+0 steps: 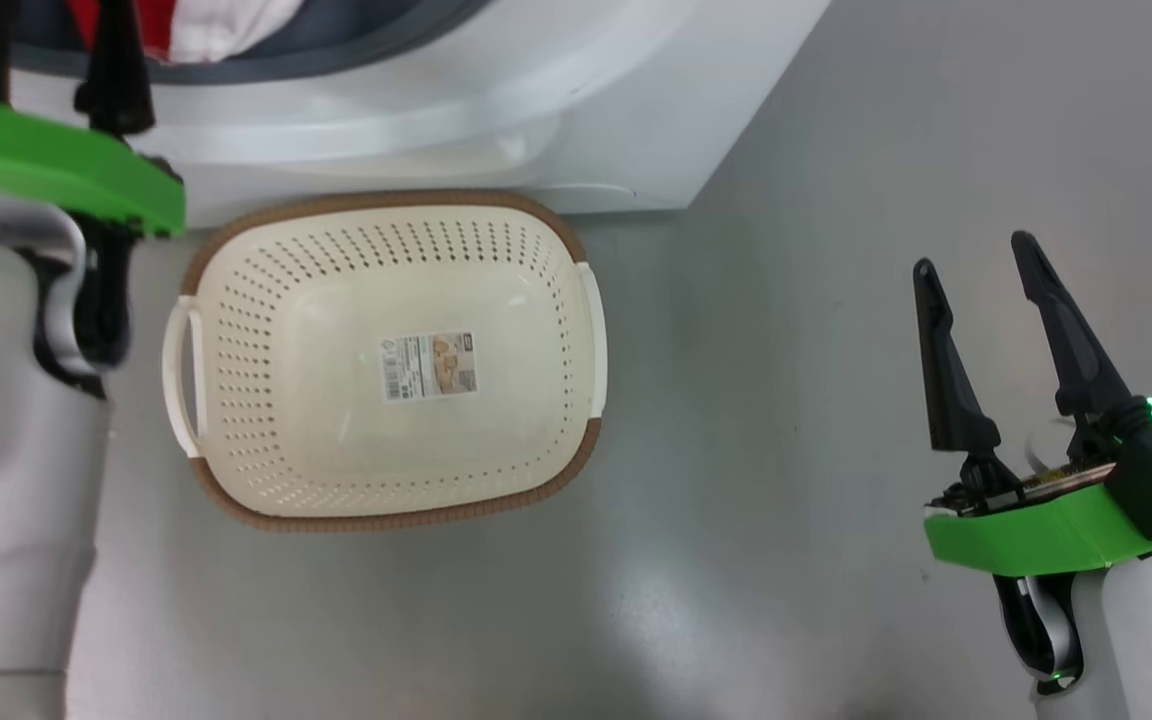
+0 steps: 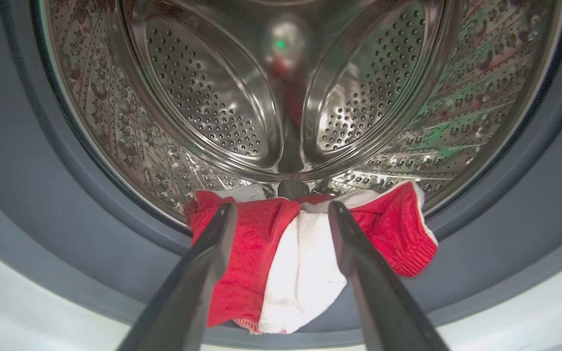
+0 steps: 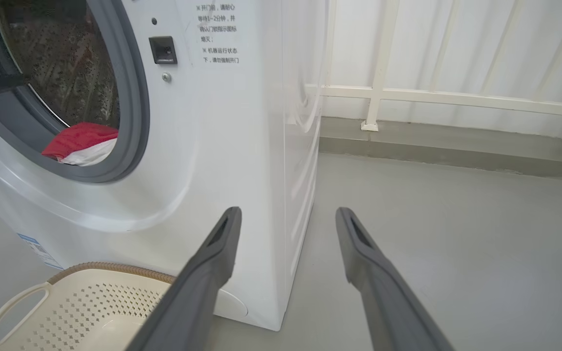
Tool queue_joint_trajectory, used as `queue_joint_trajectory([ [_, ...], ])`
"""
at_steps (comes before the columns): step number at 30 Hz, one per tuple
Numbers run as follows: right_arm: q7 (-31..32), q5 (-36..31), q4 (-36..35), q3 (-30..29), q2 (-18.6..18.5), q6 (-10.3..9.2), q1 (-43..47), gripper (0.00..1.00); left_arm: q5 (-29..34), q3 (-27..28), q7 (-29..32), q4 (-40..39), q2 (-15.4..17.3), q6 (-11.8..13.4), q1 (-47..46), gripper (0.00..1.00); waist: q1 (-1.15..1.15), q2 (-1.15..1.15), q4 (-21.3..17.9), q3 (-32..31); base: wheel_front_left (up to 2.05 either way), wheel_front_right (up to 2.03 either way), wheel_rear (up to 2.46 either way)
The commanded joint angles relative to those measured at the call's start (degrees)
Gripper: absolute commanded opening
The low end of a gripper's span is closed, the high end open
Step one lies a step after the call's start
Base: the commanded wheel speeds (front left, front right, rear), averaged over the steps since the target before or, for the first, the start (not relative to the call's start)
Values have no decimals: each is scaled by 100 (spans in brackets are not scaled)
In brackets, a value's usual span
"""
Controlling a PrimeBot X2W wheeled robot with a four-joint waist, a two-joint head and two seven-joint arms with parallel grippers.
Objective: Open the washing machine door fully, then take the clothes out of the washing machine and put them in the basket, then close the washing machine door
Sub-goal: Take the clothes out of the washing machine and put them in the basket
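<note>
Bunched red-and-white fabric clothes (image 2: 281, 263) drape over the grey rubber gasket (image 2: 66, 209) at the mouth of the white front-loading washing machine (image 3: 242, 146), spread sideways before its perforated steel drum (image 2: 203, 97). The left tool (image 2: 281, 209), spread wide and empty, points at them. The cream perforated plastic basket (image 1: 236, 330) lies lengthwise along the machine's front. The right tool (image 3: 288, 214) hangs wide and empty beside the machine's corner.

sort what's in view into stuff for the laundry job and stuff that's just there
For the job:
- washer
- clothes, at the drum's front edge
- basket, nothing in it yet
- left gripper, open over the clothes
- right gripper, open

Just there:
- railing
- floor
- notice on the washer
</note>
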Motion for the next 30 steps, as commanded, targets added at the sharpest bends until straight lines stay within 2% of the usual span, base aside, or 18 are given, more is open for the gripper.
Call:
queue_joint_trajectory([
  [1,-36,-24,-118,136,-40,26,-58,100,81,104,48,14,328,13,-196,100,0,0,-116,219,0,0,0],
  [7,-36,56,-77,196,-40,26,-187,100,527,-235,305,726,593,104,-892,100,0,0,-254,390,0,0,0],
  [16,-36,291,-52,462,-40,26,-315,100,1334,-977,1141,1692,852,318,-1734,100,0,0,-438,588,0,0,0],
  [30,-36,547,3,955,-40,26,-417,100,1660,-1340,2027,2457,1155,556,-2127,100,0,0,-673,730,0,0,0],
])
